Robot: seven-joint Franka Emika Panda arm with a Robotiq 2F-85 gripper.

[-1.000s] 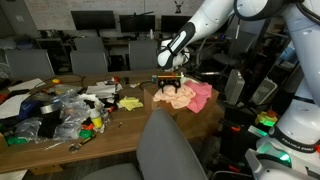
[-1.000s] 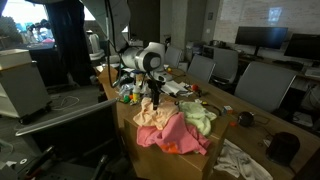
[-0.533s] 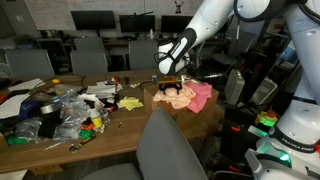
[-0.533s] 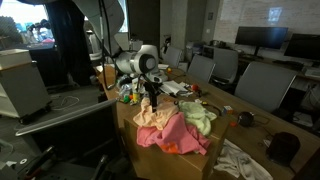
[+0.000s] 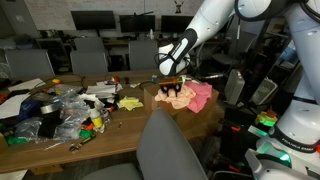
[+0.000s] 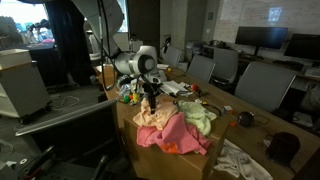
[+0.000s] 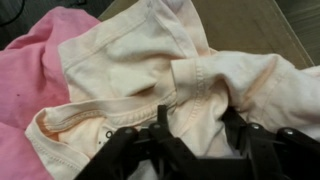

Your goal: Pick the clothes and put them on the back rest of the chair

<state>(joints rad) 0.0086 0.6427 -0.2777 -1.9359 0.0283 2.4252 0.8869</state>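
The clothes (image 6: 176, 130) lie heaped on a cardboard box, at twelve o'clock from the nearest chair (image 5: 172, 150) in an exterior view. There are three garments: a peach one (image 7: 190, 65), a pink one (image 7: 30, 90) at its nine o'clock in the wrist view, and a pale green one (image 6: 201, 119) at the heap's three o'clock. There are several chairs and one gripper (image 7: 197, 135). Its fingers (image 7: 160, 128) stand apart, down on the peach one with a ridge of cloth between them; whether they pinch it I cannot tell. The cloth looks light, limp and not slippery, so it should drape and may drag its neighbours along. A bunched fold near the seamed collar seems the best hold.
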